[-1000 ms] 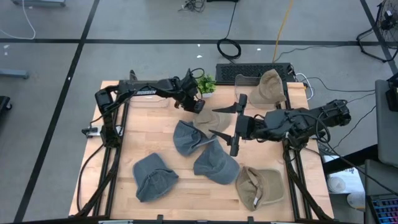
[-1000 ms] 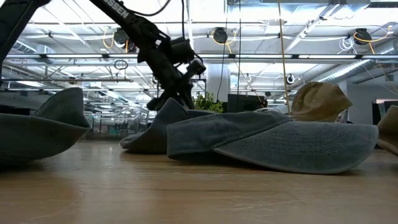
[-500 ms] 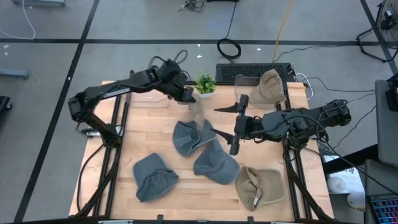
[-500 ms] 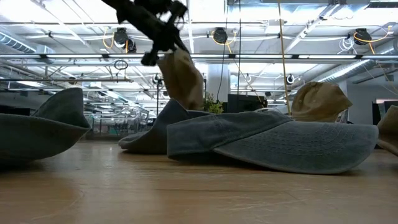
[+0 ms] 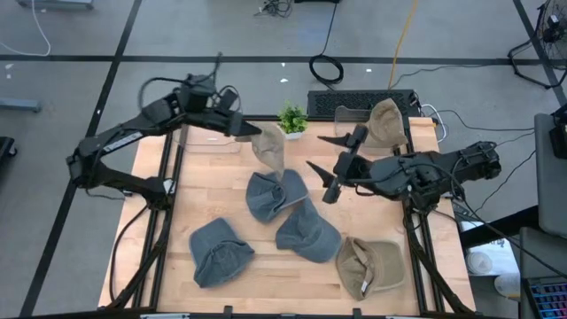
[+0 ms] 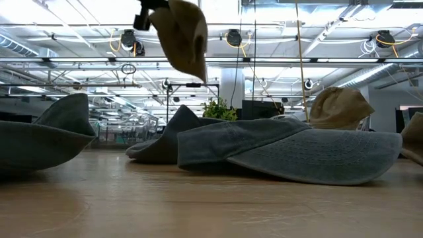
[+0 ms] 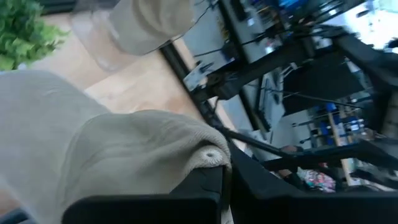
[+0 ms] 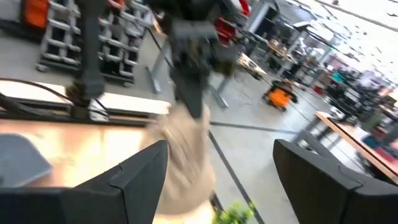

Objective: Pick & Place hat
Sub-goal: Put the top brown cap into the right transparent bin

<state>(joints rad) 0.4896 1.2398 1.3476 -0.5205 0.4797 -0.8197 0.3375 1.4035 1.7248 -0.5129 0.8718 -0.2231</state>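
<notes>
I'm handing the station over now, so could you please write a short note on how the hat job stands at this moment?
Left gripper: shut on a beige fabric baseball cap, held in the air over the far side of the wooden table.
Right gripper: open, empty, hovering mid-table facing that hat.
On the table: three blue-grey denim hats and one beige hat at the near right. Another beige hat sits on a clear container at the far right.
Done: one hat picked.
Left: placing it; where it goes isn't evident.

No text, label or number can be read in any view. No brand marking is legible.
</notes>
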